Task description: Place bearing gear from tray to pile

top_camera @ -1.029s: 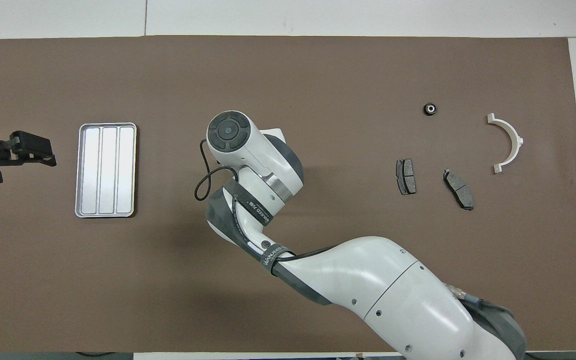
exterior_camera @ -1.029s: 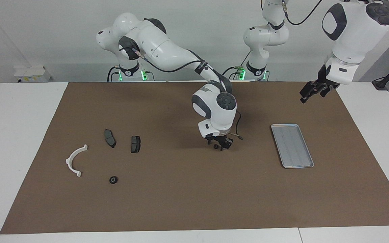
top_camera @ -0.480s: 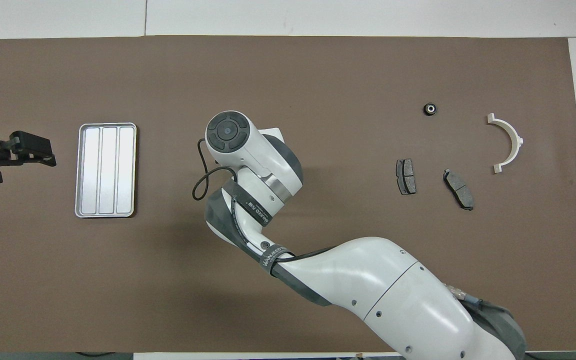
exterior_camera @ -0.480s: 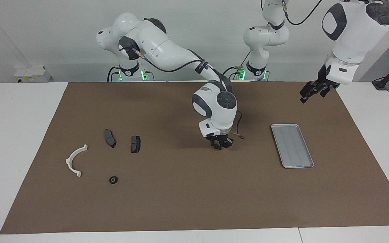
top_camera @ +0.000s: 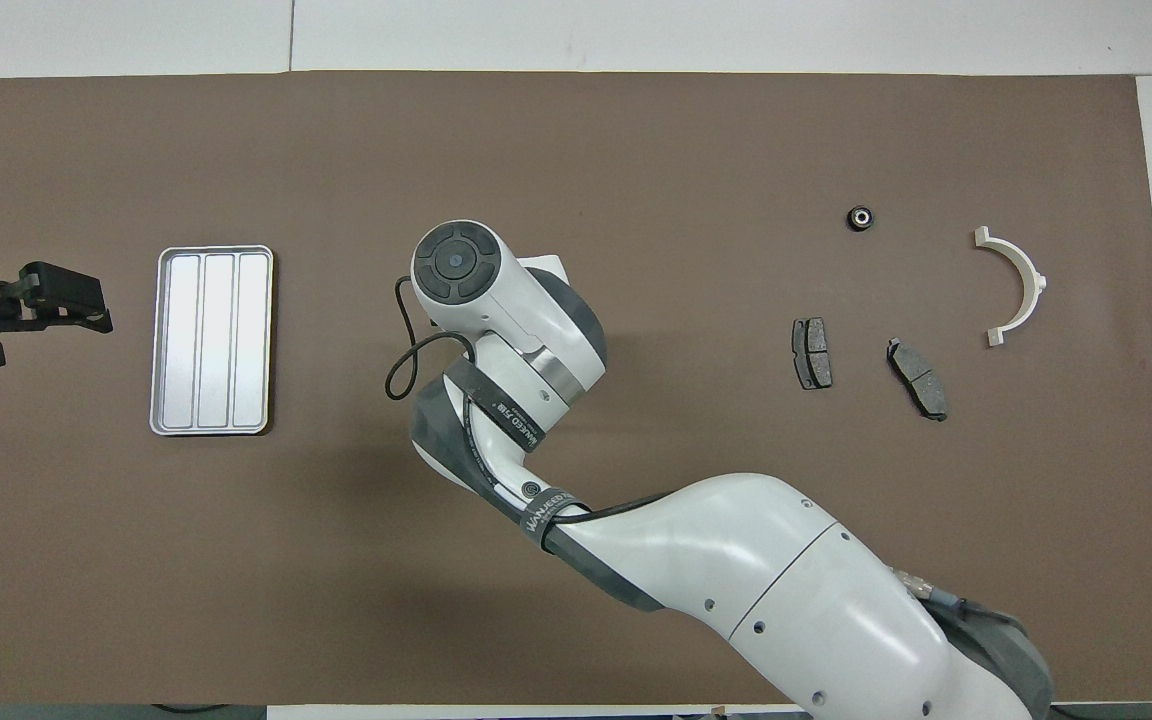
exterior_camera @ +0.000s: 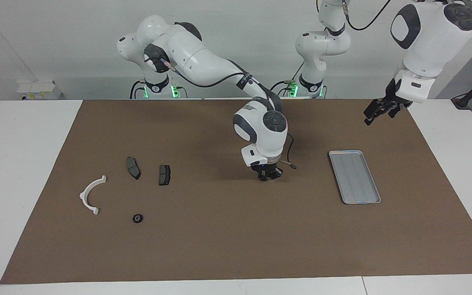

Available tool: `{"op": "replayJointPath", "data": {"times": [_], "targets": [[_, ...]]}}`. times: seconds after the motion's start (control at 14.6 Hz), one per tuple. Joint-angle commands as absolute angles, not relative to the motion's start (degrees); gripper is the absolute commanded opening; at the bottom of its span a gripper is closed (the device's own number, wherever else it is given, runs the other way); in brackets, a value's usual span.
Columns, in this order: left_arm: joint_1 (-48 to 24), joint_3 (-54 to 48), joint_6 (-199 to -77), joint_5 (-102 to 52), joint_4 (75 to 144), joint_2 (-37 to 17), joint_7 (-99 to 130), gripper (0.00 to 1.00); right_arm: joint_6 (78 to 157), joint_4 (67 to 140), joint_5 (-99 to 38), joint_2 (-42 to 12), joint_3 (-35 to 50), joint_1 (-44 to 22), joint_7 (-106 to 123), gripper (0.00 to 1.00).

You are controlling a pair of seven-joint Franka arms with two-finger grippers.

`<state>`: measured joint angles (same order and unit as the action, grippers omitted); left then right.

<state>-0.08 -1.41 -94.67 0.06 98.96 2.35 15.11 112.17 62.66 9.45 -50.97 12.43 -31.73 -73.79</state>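
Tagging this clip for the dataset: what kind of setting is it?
Likely a robotics lab bench: two arms fixed at a white table under a brown mat, plain wall, only a metal tray and small machine parts.

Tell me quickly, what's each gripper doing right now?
Left gripper: open, empty, waiting over the mat at its own end.
Right gripper: shut, low over mid-mat; whether it holds anything cannot be told.
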Motion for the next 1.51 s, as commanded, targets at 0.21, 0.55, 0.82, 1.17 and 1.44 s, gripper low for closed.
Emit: {"op": "replayJointPath", "data": {"times": [0.21, 0.55, 0.82, 1.17, 1.44], "targets": [[0.2, -1.5, -94.0, -0.6, 99.4, 3.3, 14.9, 1.00, 105.9, 61.5, 9.8, -48.5, 15.5, -22.3, -62.1, 0.00], [0.2, -1.5, -94.0, -0.6, 99.4, 3.3, 14.9, 1.00, 98.8, 60.6, 8.1, -44.0, 14.9, -10.4, -38.5, 0.00], [0.2, -1.5, -94.0, -0.6, 99.3, 3.3, 14.9, 1.00, 97.9, 60.6, 8.7, -42.8, 13.1, -2.2, -21.0, 0.00], [0.2, -1.5, -94.0, -0.6, 99.4, 3.3, 14.9, 1.00, 97.4, 61.0, 10.2, -42.9, 12.4, 7.3, -2.5, 0.00], [0.2, -1.4, -93.0, 0.0, 99.7, 4.6, 14.3, 1.00, 97.8, 61.3, 10.3, -44.5, 12.0, 11.2, 1.8, 0.00]]}}
